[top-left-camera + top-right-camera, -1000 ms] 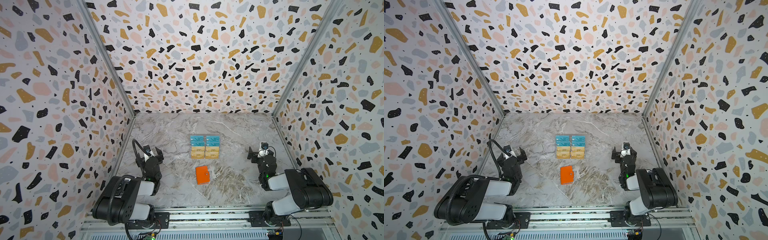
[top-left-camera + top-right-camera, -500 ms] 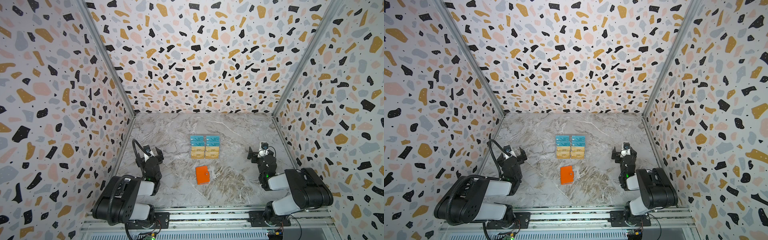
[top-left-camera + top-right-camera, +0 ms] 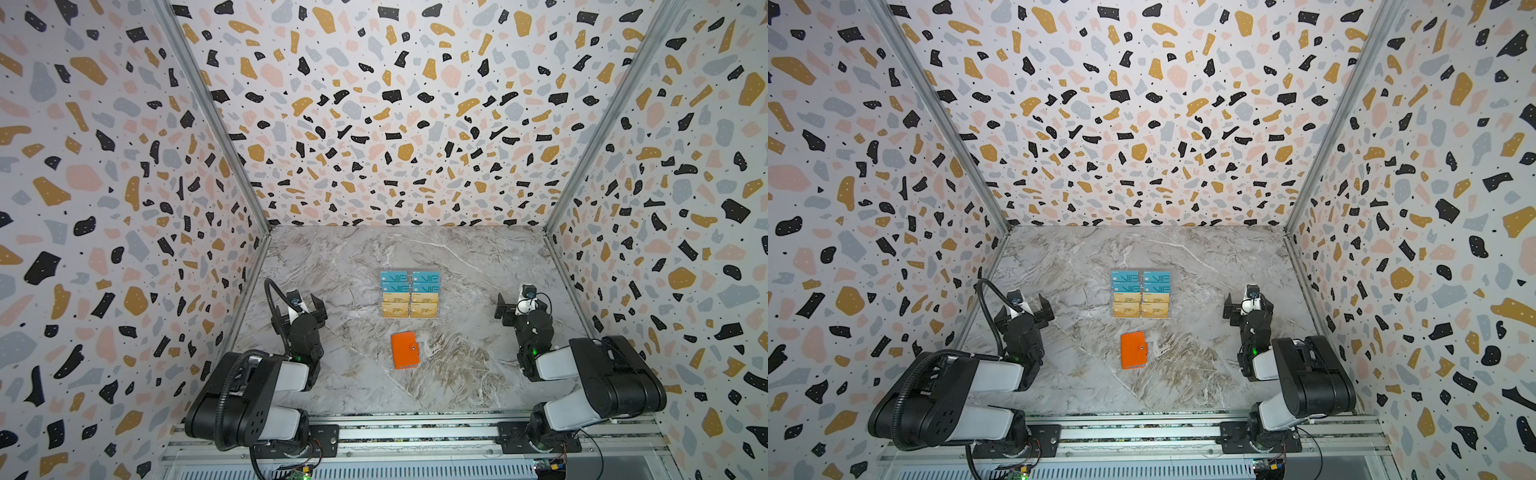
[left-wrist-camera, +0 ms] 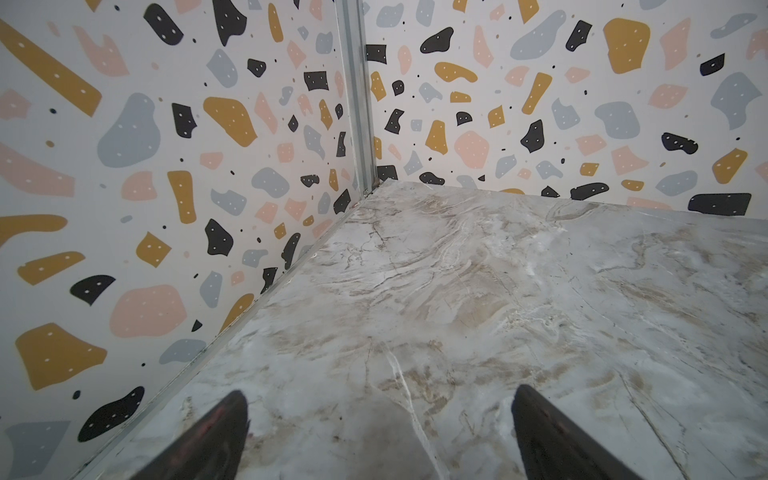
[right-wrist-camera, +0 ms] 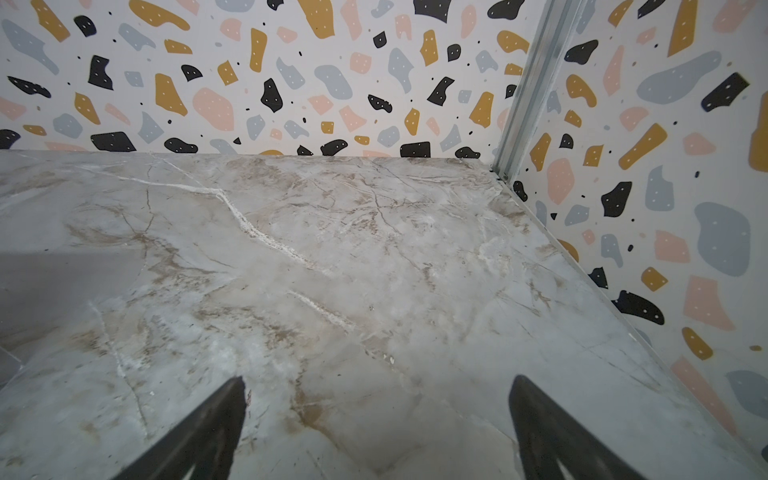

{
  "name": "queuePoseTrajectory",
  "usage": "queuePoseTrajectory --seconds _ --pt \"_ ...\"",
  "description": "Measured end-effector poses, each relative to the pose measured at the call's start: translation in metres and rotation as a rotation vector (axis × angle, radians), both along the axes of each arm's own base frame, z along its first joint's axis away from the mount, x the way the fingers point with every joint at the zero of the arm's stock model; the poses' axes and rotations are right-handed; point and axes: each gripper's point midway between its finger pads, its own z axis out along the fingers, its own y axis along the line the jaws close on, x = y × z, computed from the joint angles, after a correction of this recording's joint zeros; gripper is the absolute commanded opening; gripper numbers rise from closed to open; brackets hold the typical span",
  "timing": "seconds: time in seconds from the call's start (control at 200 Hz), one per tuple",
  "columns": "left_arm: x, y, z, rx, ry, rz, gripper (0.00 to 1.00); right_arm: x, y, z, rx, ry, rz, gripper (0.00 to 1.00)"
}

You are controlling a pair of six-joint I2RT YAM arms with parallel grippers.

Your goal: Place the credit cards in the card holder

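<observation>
On the marble-patterned surface of a booth with speckled walls, the credit cards sit near the middle in a tidy block of two columns. In both top views the teal cards marked "VIP" fill the far rows and the gold cards the near rows, edges overlapping. The orange card holder lies flat and snapped closed on the near side of the block, apart from it and slightly askew, with its round button toward its right edge. Both arms are folded back at the front rail, well away from cards and holder. The left tool hovers by the left wall with its jaws spread wide and nothing between them; its wrist view shows only bare surface and the far left corner. The right tool hovers by the right wall, jaws likewise wide apart and empty, facing the far right corner.
</observation>
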Motion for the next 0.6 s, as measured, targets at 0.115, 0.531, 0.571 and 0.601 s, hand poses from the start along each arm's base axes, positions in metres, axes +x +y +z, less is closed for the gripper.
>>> queuePoseTrajectory --seconds 0.115,0.531,0.571,0.601 --pt "0.0 0.0 0.0 0.0 0.0 0.0 1.0 0.0 0.0 0.0 0.0 0.0 0.0 0.99" --pt "0.01 0.006 0.027 -0.011 0.004 0.055 1.0 -0.007 -0.001 0.044 0.008 -0.09 -0.002 0.97" --pt "0.016 0.006 0.038 -0.021 0.002 0.067 1.0 -0.007 0.0 0.055 0.011 -0.109 0.0 0.94" --pt "0.021 0.006 0.046 -0.03 0.005 0.076 1.0 -0.007 0.001 0.064 0.016 -0.123 0.003 0.93"
